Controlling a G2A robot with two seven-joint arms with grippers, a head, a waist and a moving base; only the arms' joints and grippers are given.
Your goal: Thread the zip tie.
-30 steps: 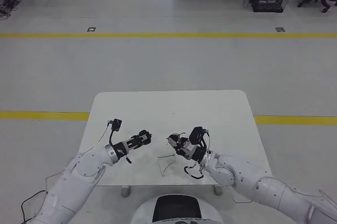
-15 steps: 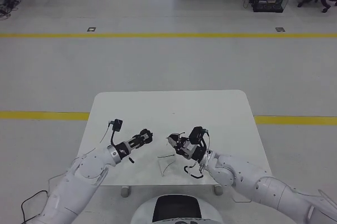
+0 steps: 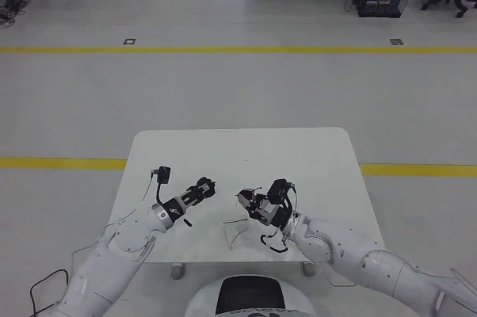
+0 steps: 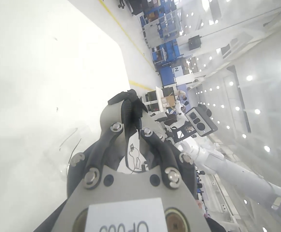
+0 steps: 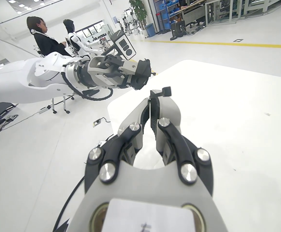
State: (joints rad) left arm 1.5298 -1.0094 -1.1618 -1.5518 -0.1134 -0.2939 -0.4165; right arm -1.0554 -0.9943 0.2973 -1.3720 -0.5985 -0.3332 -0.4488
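Observation:
My right gripper (image 5: 152, 98) is shut on a black zip tie, and the tie's square head (image 5: 166, 91) sticks out past the fingertips. My left gripper (image 5: 148, 73) hovers a short way off, facing it, shut, with a thin black tip poking from its fingertips. Seen from above, the left gripper (image 3: 207, 188) and the right gripper (image 3: 243, 196) face each other over the near middle of the white table (image 3: 302, 154), a small gap between them. A thin dark loop (image 3: 233, 231) curves just below the right gripper near the table's front edge.
The table's near middle (image 5: 114, 105) lies right below both grippers. A loose black cable (image 3: 274, 244) hangs at the right wrist. Far half of the tabletop is bare white surface.
The left gripper has shifted slightly toward the table's far side. The right arm holds its place.

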